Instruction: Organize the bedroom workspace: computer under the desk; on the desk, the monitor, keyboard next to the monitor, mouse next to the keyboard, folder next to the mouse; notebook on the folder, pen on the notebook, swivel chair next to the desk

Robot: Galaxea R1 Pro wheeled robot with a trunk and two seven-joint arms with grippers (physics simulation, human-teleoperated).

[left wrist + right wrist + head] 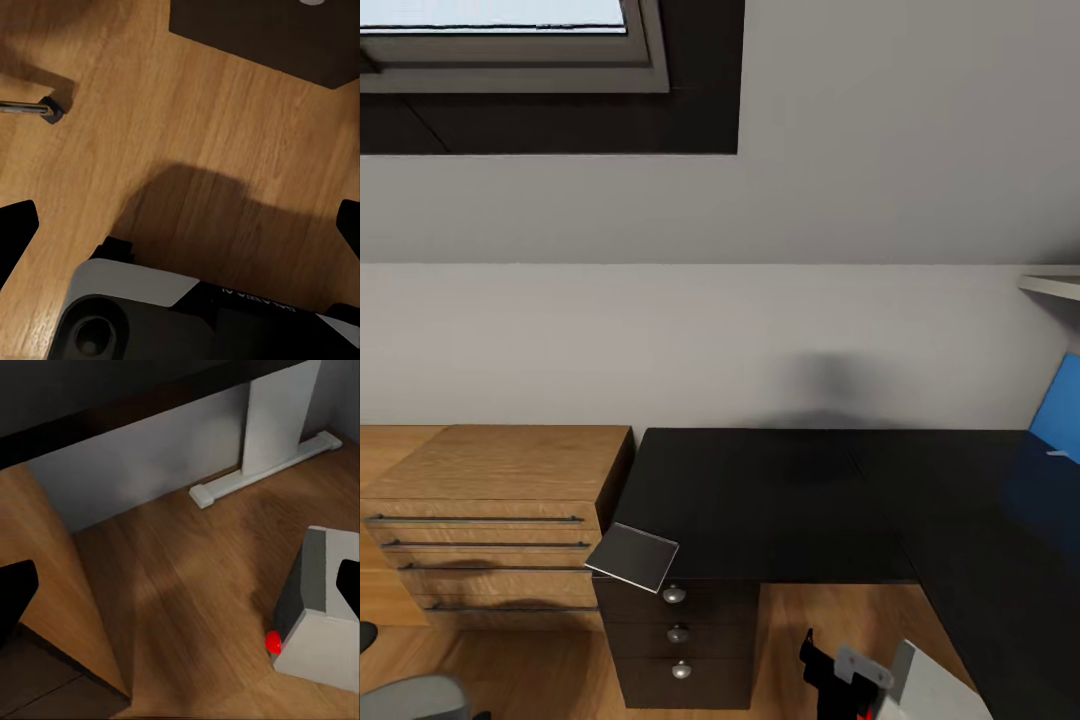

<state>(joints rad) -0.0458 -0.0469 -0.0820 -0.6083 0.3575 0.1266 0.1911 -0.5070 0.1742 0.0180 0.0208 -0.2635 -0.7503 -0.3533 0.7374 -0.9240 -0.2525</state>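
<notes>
Wood-grain flooring runs under your glossy black desk, whose dark drawer unit has three round metal knobs, with a thin grey notebook overhanging its front corner beside the light wooden cabinet and the blue monitor screen standing at the far right. Your right wrist camera finds the boxy grey computer with its red light on the floor near the white pedestal leg. Both your left gripper and right gripper have their black fingertips spread wide, holding and touching nothing.
</notes>
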